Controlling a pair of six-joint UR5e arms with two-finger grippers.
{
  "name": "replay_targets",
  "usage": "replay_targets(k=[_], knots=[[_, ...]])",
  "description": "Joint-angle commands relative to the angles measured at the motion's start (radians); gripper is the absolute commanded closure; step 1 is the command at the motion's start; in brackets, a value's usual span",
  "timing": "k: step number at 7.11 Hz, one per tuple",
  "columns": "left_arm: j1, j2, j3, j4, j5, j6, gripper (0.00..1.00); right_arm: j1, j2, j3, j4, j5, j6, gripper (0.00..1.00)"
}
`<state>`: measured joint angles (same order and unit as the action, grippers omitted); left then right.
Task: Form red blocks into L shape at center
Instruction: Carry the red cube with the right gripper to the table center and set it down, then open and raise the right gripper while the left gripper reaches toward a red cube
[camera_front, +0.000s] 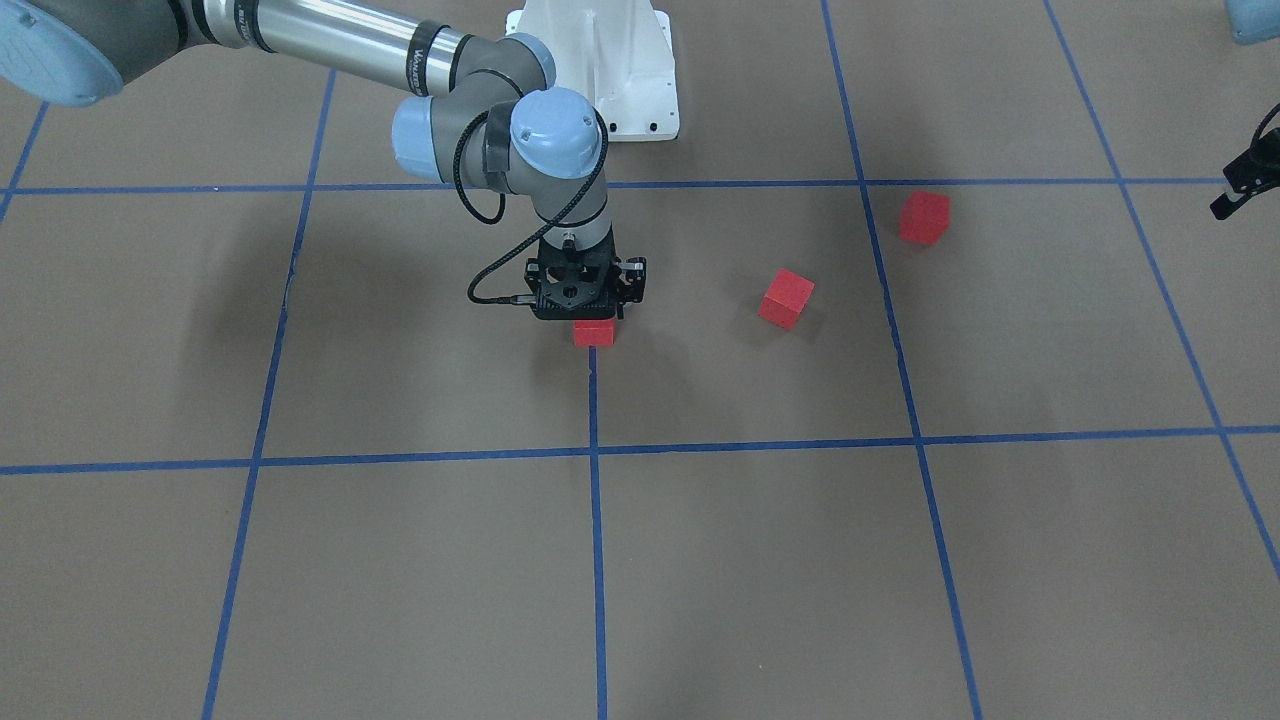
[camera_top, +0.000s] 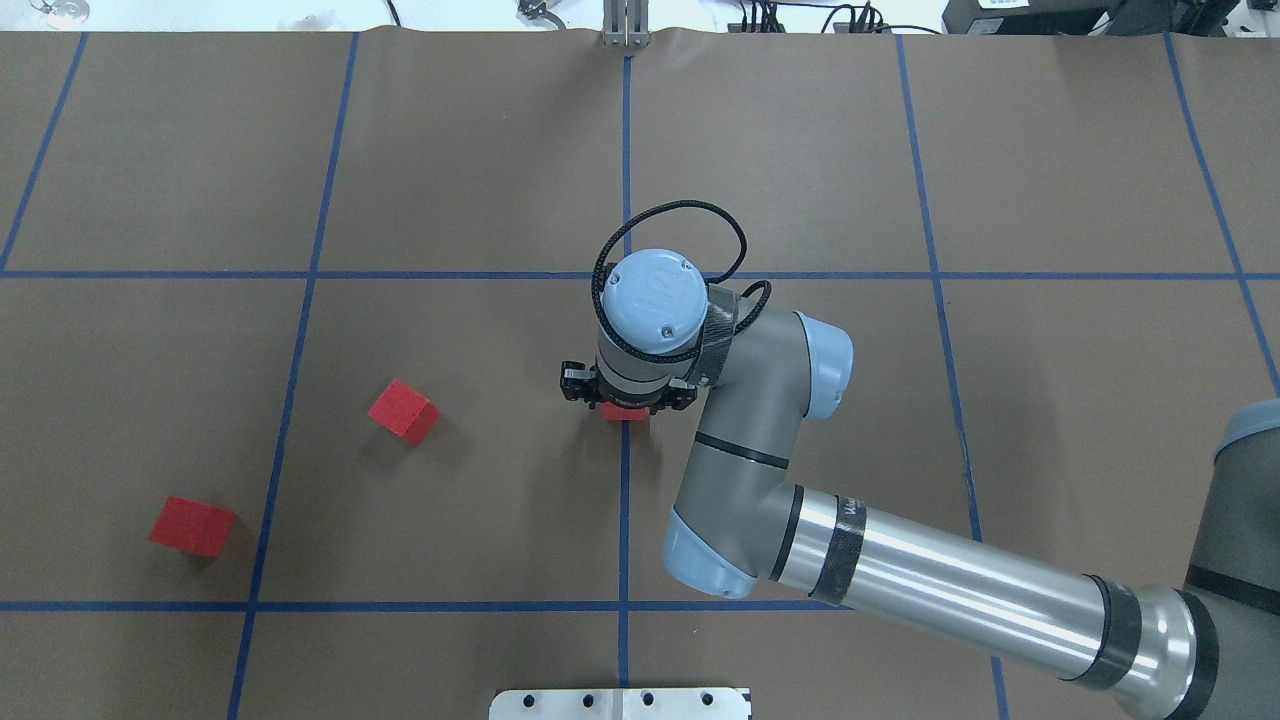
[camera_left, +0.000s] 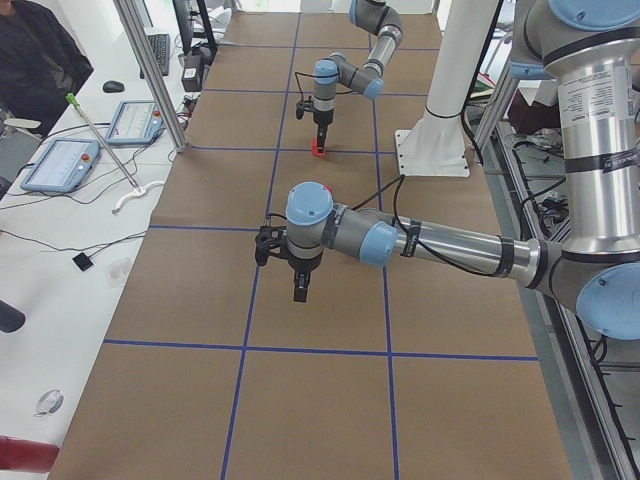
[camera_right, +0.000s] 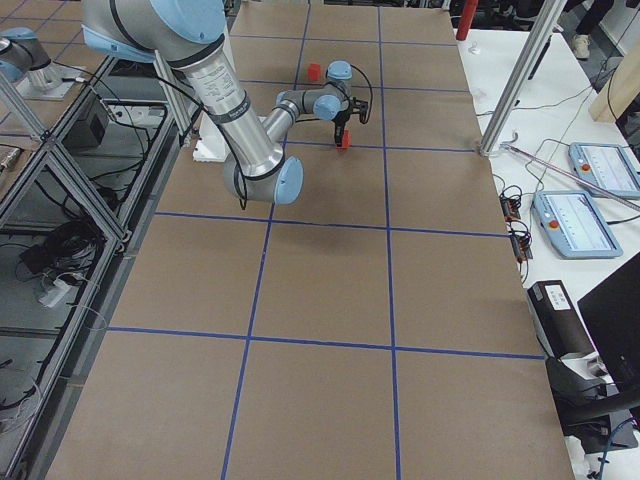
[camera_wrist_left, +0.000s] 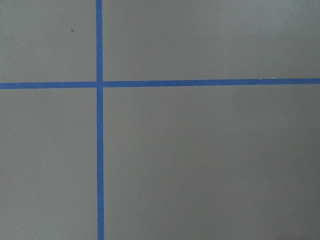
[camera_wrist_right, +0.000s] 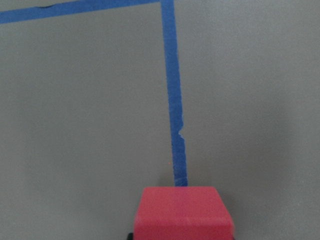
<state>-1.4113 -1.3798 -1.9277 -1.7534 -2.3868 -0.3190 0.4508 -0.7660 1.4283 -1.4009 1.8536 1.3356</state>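
The right end effector (camera_front: 594, 322) points straight down over the middle blue tape line (camera_top: 624, 520) at the center of the brown paper-covered counter (camera_top: 480, 160), opening over a small matte red cube (camera_front: 594, 333); only the right wrist view shows that cube (camera_wrist_right: 183, 212) sitting squarely across the tape. The left end effector (camera_left: 300, 292) appears fully only in the exterior left view, empty, and whether it is open or closed cannot be told. Two more red cubes, one nearer (camera_top: 403, 412) and one farther (camera_top: 192, 526), lie apart on the robot's left.
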Motion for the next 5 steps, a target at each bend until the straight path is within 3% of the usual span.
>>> replay_targets(k=[1, 2, 3, 5], knots=[[0.0, 0.002, 0.003, -0.058, -0.055, -0.005, 0.0, 0.008, -0.001, 0.015, -0.001, -0.001, -0.055, 0.01], [0.079, -0.019, 0.001, -0.072, -0.07, -0.061, 0.0, 0.046, -0.012, 0.07, -0.007, 0.016, -0.055, 0.01], [0.133, -0.069, 0.001, -0.104, -0.066, -0.26, 0.0, 0.108, -0.069, 0.157, -0.01, 0.088, -0.055, 0.01], [0.269, -0.158, -0.022, -0.144, -0.042, -0.566, 0.0, 0.248, -0.241, 0.317, -0.004, 0.217, -0.082, 0.01]])
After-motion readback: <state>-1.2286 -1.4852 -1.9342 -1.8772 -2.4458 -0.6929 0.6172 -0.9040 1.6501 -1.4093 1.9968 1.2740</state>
